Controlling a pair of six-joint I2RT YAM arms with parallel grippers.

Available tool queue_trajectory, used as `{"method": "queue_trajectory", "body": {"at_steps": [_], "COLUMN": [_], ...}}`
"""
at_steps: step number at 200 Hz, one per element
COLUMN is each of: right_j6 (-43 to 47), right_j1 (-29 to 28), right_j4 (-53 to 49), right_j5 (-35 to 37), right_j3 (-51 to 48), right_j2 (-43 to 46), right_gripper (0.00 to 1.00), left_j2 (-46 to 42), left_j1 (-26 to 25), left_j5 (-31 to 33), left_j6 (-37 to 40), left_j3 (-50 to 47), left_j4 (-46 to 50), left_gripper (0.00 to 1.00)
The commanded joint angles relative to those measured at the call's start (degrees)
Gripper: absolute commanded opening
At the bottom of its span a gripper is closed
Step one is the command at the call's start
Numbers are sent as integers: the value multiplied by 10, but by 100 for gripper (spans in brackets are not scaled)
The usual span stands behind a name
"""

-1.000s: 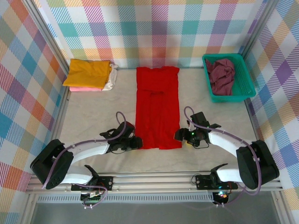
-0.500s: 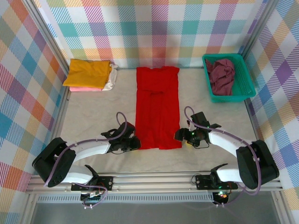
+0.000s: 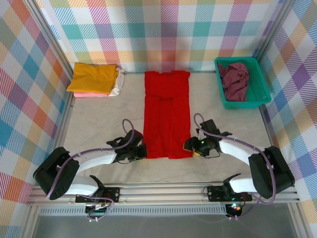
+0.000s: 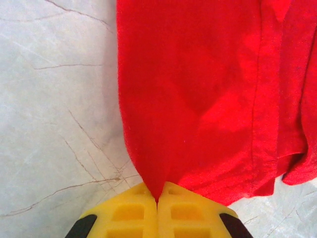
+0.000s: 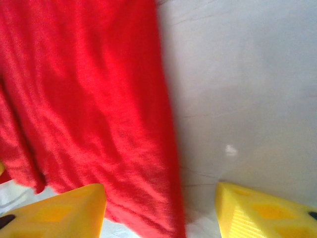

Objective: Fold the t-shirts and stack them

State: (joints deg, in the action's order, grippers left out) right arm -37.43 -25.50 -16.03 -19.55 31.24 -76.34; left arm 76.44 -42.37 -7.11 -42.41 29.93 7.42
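On the desk (image 3: 99,124), flat as a long narrow strip with both sides turned in: the red t-shirt (image 3: 167,114). Judged to be in the middle of the fold, at the moment of taking the near hem by its two corners. Next, probably: close on the right corner too, then lift both corners together and carry them over the red t-shirt toward the collar, keeping the hem level.

To the right of the collar end, the teal mesh basket (image 3: 260,96), with the dark maroon t-shirt (image 3: 234,79) crumpled inside, not yet folded. To the left of the collar end, the stack: mustard yellow t-shirt (image 3: 94,78) on top, pink t-shirt (image 3: 89,94) and white t-shirt (image 3: 117,88) below.

At the near left corner of the red t-shirt, the left tool (image 4: 157,198), fully closed and pinching the cloth edge. At the near right corner, the right tool (image 5: 161,201), about half open, one finger on the cloth side and one over the bare desk, gripping nothing yet.
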Motion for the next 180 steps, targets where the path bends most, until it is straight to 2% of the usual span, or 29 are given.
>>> {"method": "queue_trajectory", "body": {"at_steps": [1, 91, 113, 157, 180], "right_j6": [-19, -27, -26, -22, -23], "right_j1": [-17, -18, -18, -20, -24], "right_j4": [8, -12, -4, 3, -3], "right_j5": [-57, 1, -12, -23, -23], "right_j3": [-12, -1, 1, 7, 12], "right_j2": [2, -5, -14, -27, -16], "right_gripper": [57, 57, 49, 16, 6], "left_j2": [-16, -29, -35, -42, -55], "left_j1": [-7, -7, -7, -6, -6], "left_j5": [17, 26, 30, 26, 34], "left_j6": [-2, 1, 0, 3, 3], "left_j3": [-12, -13, -19, -25, -24], "left_j4": [15, 25, 23, 12, 24], "left_gripper": [0, 0, 0, 0, 0]}}
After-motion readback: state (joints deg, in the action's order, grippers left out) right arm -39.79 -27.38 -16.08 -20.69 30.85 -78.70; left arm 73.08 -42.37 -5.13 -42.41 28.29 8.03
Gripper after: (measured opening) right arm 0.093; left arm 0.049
